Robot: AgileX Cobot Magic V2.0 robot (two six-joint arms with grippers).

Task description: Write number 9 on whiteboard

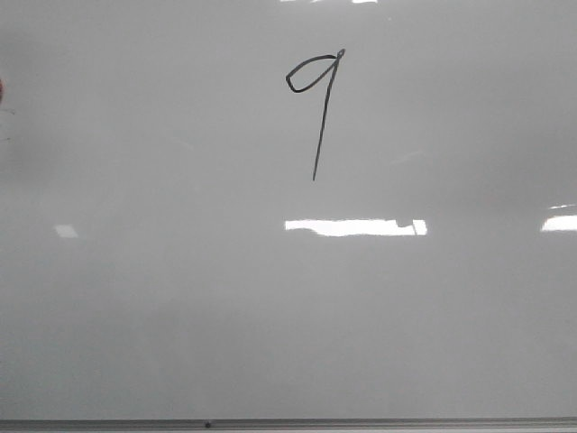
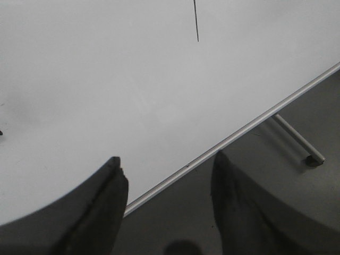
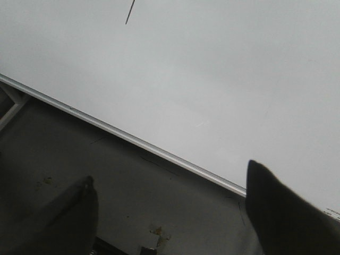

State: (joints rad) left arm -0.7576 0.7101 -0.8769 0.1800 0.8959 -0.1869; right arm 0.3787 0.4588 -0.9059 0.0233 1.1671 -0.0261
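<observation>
A thin black number 9 with a small pointed loop and a long slanted stem stands on the pale glossy whiteboard, above the middle of the front view. Only the tip of its stem shows in the left wrist view and in the right wrist view. My left gripper is open and empty over the board's near frame edge. My right gripper is open and empty over the dark surface just off the board's frame edge. Neither gripper shows in the front view.
Bright rectangular glare patches lie on the board below the digit. The grey frame runs along the board's near side. A grey metal bar lies on the dark surface beyond the frame. A small red thing shows at the left edge.
</observation>
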